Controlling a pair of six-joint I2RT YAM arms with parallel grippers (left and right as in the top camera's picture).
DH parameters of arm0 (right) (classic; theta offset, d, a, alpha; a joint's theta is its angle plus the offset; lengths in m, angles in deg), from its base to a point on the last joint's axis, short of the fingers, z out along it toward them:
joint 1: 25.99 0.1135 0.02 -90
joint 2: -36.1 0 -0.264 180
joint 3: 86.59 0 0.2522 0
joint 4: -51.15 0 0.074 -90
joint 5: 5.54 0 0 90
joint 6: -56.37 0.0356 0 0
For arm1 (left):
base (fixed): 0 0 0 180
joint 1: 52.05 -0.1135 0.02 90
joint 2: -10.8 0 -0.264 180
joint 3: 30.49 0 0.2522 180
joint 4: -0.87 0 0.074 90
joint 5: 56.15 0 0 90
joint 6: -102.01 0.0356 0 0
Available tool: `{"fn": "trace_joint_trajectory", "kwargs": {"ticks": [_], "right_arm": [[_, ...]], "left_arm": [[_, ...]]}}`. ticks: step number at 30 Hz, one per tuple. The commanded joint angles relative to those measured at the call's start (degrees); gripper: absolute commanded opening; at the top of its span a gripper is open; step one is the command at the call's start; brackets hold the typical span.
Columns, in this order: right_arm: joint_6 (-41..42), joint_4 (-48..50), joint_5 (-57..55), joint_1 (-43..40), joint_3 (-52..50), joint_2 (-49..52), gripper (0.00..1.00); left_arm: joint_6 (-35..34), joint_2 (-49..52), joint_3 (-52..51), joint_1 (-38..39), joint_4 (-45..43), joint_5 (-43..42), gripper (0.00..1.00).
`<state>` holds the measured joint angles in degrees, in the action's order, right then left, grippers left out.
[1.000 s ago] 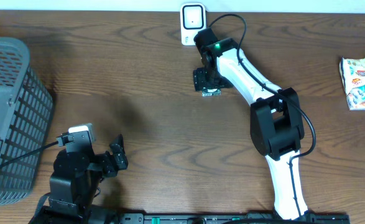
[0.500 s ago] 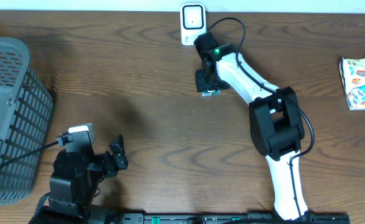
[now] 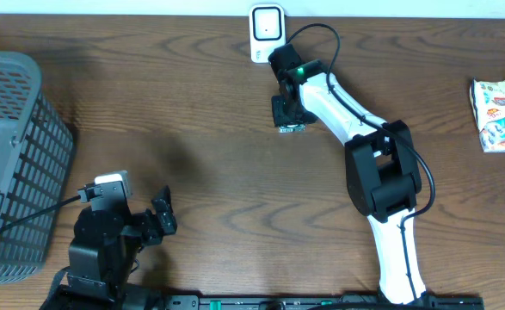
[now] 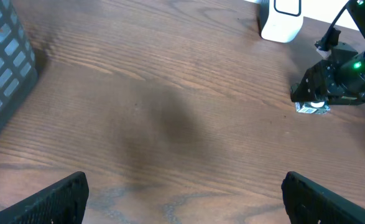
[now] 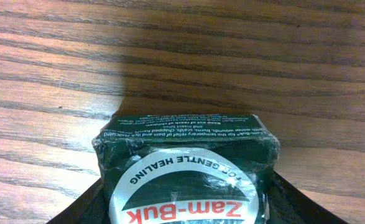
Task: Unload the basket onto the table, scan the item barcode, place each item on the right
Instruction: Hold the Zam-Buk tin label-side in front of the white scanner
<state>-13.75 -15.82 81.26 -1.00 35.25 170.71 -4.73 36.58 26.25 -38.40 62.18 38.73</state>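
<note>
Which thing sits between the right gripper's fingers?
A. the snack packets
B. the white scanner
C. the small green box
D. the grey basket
C: the right wrist view shows the green box, labelled Zam-Buk, lying on the table between the fingers of the right gripper, which overhead sits just in front of the white scanner.

Dark green box (image 5: 185, 134), brown woodgrain table (image 5: 170, 37)

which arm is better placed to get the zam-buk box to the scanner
Right. The right gripper straddles the Zam-Buk box, close to the white scanner. The left gripper sits open far across the table.
</note>
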Motion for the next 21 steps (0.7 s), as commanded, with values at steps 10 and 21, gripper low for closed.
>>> {"fn": "trace_joint_trajectory", "kwargs": {"ticks": [10,21], "right_arm": [[-3.3,2.8,-1.4,-0.1,11.9,0.6,0.53],[-3.3,25.8,-1.4,-0.2,13.9,0.6,0.49]], "left_arm": [[-0.3,-0.1,0.0,0.0,-0.1,0.7,0.98],[-0.3,-0.1,0.0,0.0,-0.1,0.7,0.98]]}}
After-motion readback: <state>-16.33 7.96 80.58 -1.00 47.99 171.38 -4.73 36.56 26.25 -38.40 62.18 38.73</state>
